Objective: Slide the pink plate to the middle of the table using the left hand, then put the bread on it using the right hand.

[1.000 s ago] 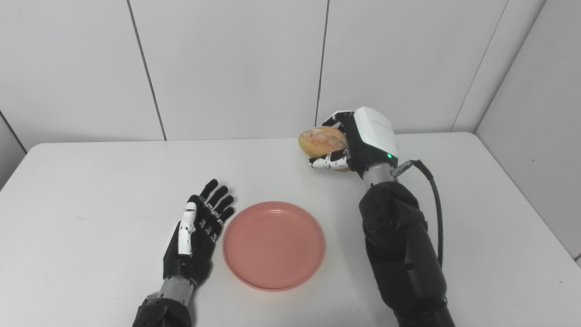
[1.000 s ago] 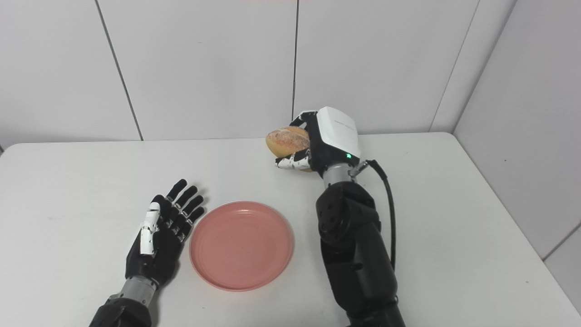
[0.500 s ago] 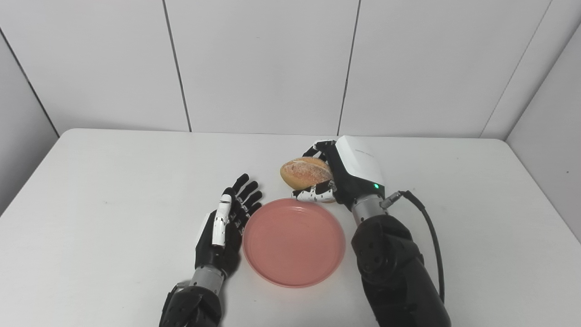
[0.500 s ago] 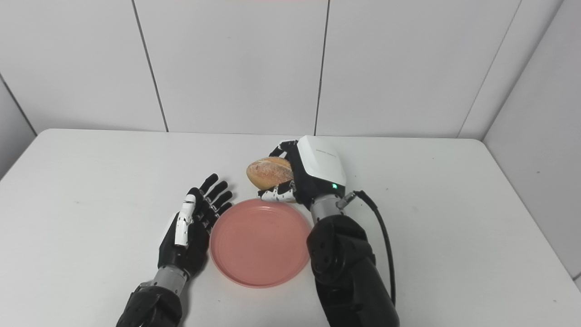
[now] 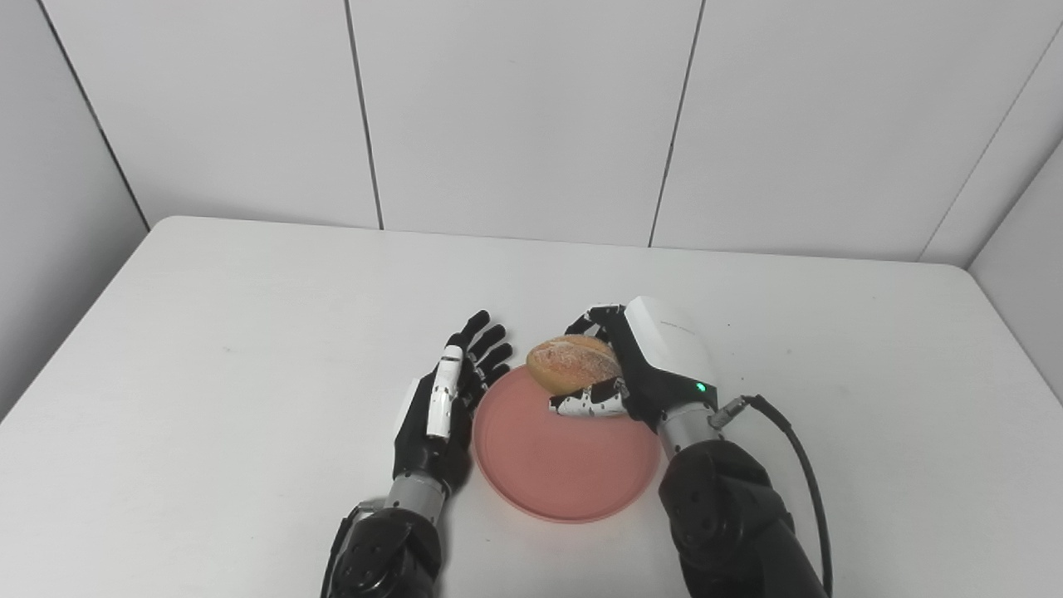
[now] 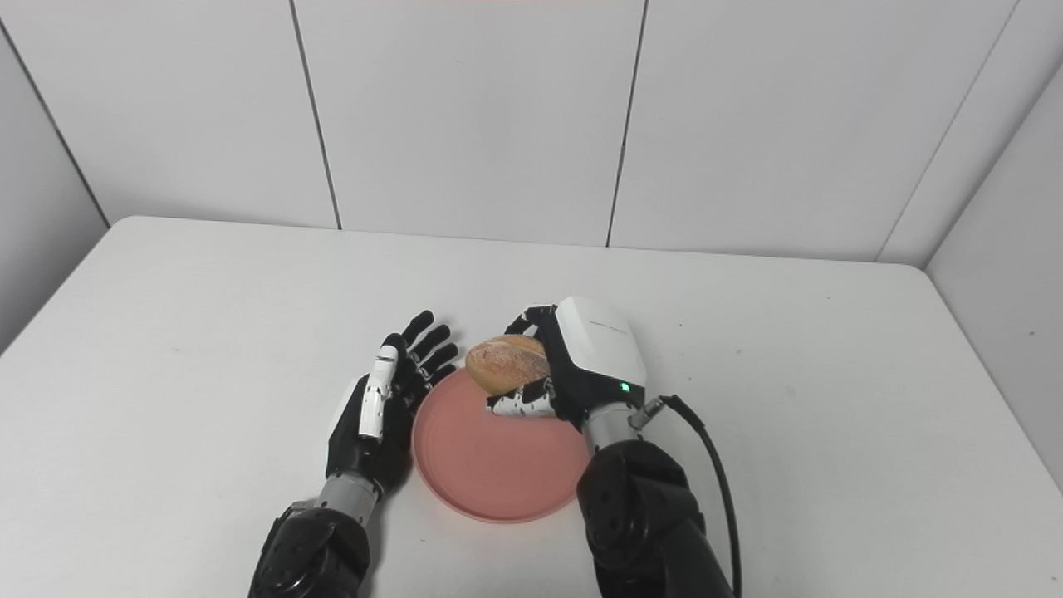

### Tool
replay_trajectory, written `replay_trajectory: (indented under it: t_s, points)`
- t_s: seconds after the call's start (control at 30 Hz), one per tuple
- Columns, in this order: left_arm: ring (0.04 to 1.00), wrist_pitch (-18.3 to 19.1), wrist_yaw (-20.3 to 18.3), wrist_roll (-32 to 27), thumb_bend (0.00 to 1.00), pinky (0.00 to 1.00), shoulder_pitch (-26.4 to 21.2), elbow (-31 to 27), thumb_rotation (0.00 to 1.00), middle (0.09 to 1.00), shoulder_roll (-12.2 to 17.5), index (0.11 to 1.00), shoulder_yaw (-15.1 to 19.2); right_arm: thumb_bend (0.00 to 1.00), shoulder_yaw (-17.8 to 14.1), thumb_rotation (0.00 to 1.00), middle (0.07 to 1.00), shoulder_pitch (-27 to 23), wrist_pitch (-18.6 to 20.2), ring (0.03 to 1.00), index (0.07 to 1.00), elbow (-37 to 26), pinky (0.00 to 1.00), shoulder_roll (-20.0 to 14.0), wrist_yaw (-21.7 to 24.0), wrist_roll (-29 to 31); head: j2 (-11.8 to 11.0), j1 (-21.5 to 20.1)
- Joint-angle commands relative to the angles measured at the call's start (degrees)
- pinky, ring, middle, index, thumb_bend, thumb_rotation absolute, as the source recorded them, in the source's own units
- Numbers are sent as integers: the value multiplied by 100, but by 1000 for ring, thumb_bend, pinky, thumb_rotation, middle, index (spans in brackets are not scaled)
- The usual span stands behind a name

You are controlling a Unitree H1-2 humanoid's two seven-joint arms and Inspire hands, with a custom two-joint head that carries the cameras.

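Observation:
A round pink plate [image 5: 558, 475] lies on the white table near the front middle. My right hand [image 5: 644, 374] is shut on a crusty bread roll [image 5: 571, 363] and holds it just above the plate's far edge. My left hand [image 5: 444, 407] is open, fingers straight and apart, standing on its edge against the plate's left rim. The plate [image 6: 490, 465], the bread [image 6: 504, 363], the left hand [image 6: 378, 403] and the right hand [image 6: 581, 365] also show in the right eye view.
The white table [image 5: 208, 349] runs to white wall panels at the back and to side walls left and right. A black cable [image 5: 797, 473] loops off my right wrist. My right forearm [image 5: 731, 531] covers the table's front right of the plate.
The camera has shifted, so the whole scene sits differently. My right hand has carried the bread from the table's back toward me, to over the plate's far edge. The left hand stays beside the plate.

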Motion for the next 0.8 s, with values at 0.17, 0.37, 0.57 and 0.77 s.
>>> replay_trajectory:
  t_s: [0.17, 0.37, 0.57, 0.77]
  points:
    - [875, -169, 167, 314, 362, 879, 87, -64, 1000, 889, -112, 874, -109, 521, 153, 0, 404, 46, -109, 298, 528, -164, 204, -11, -36, -8, 69, 95]
    - [882, -350, 210, 454, 370, 886, 110, -69, 1000, 891, -103, 873, -169, 530, 282, 0, 474, 151, -144, 281, 486, -94, 194, -21, -22, 13, 108, 129]
    - [888, -427, 222, 557, 388, 892, 142, -98, 1000, 895, -100, 877, -218, 530, 420, 0, 474, 202, -204, 268, 486, -23, 185, -62, -76, 34, 137, 167]
    - [894, -515, 230, 711, 392, 903, 186, -158, 999, 905, -79, 886, -277, 531, 554, 0, 472, 237, -177, 239, 486, 85, 158, -110, -85, -46, 164, 197]
